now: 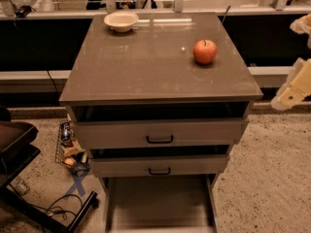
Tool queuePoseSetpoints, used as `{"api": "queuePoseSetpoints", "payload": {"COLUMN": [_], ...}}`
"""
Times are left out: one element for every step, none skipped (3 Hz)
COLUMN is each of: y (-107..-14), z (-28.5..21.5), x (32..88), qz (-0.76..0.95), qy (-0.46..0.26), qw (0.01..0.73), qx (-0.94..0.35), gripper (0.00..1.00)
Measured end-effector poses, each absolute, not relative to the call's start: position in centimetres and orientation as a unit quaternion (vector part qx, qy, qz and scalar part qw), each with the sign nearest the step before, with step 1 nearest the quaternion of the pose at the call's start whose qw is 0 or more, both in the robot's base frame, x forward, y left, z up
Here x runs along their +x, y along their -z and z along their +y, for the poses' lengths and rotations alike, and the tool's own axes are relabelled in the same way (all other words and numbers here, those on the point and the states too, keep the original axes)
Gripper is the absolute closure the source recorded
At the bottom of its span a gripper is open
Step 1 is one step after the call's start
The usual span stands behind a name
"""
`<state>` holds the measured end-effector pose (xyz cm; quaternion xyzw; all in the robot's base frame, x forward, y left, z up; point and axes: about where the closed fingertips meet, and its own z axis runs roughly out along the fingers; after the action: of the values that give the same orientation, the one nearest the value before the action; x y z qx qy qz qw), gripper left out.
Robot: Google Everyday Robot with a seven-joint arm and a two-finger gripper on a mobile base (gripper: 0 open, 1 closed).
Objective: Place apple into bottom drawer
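The red-orange apple (205, 51) stands on the right side of the grey cabinet's top (146, 67). The bottom drawer (158, 203) is pulled out at the foot of the cabinet, and its pale floor shows nothing on it. My gripper (297, 57) is at the right edge of the view, beside the cabinet and right of the apple, apart from it. Its two pale fingers (291, 91) stand apart with nothing between them.
A white bowl (121, 21) sits at the back left of the cabinet top. Two upper drawers with black handles (160, 140) are closed. A dark chair or stand (19, 149) and a wire basket with clutter (70, 152) are on the floor to the left.
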<state>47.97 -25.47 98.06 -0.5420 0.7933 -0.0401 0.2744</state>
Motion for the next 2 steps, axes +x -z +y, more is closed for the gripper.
{"api": "queuePoseSetpoints", "payload": {"y": [-98.7,-99.2], "z": [-28.7,-29.2], "x": [52.7,55.2], "qz": [0.787,0.781], "qy": [0.026,0.027], "qw": [0.376,0.417], "qx": [-0.488,-0.464], "gripper": [0.00,0.00]}}
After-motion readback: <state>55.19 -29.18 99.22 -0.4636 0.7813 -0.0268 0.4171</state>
